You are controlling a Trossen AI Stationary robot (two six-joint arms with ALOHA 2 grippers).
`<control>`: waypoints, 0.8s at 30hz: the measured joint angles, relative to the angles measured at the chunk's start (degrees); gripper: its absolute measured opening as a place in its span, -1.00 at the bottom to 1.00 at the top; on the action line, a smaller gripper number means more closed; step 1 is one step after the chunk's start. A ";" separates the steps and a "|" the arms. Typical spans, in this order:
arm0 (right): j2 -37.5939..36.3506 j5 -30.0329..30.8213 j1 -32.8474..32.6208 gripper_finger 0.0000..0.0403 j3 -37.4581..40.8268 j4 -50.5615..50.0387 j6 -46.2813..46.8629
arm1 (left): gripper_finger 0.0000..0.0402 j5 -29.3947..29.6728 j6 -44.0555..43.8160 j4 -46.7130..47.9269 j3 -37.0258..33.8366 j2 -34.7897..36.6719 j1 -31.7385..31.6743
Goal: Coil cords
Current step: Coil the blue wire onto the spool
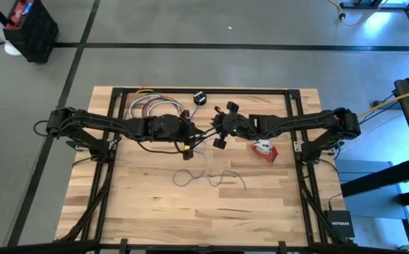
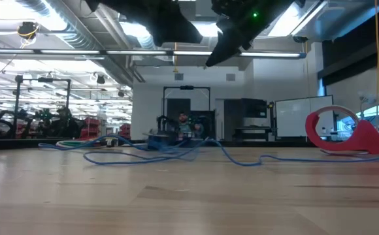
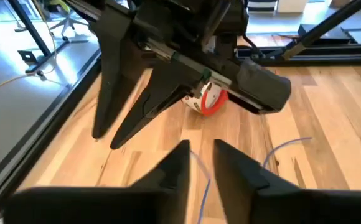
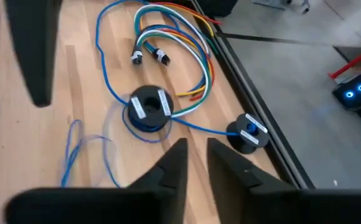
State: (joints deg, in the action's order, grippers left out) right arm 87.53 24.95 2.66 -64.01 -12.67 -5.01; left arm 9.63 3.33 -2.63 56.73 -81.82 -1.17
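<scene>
Cord, thin and bluish-purple (image 1: 208, 176), lies in loose loops on the bare wood of the worktop (image 1: 155, 212), just below the middle of the high view and nearest the front edge. In the low view it runs as a blue tangle (image 2: 170, 151) across the middle of the frame, flat on the boards.

Above it in the high view, near the centre, the two arms meet. The left gripper (image 1: 188, 150) reaches in from the left and the right gripper (image 1: 221, 127) from the right; both hang above the wood, clear of the cord. The left wrist view shows its two fingers (image 3: 168, 177) slightly apart with nothing between them, the cord lying on the worktop beyond. The right wrist view shows its fingers (image 4: 171, 168) likewise a little apart and empty.

Right of centre, the red-and-white tape dispenser sits on the worktop beside the right arm.

Farther back, near the top edge of the worktop, lie a black round puck (image 1: 200, 97) and, left of it, a coil of multicoloured wires (image 1: 144, 107). The right wrist view also shows a second black spool (image 4: 148, 109) wound with blue cord.
</scene>
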 joint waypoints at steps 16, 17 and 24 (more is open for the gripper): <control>-4.56 0.92 1.07 -0.12 1.46 -4.36 -5.12 | -0.13 5.18 -3.82 11.83 -6.20 5.58 -2.67; -4.55 -0.59 1.74 -0.12 2.96 -2.37 -5.21 | -0.13 5.26 -4.42 9.95 -7.65 5.41 -3.85; -2.50 -10.39 6.75 -0.12 17.94 21.66 -4.40 | -0.13 1.24 -12.89 5.54 -13.35 2.86 -17.16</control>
State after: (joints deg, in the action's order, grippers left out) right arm 85.02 14.55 9.40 -46.07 9.00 -9.41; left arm 10.87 -9.57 2.91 43.38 -78.96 -18.33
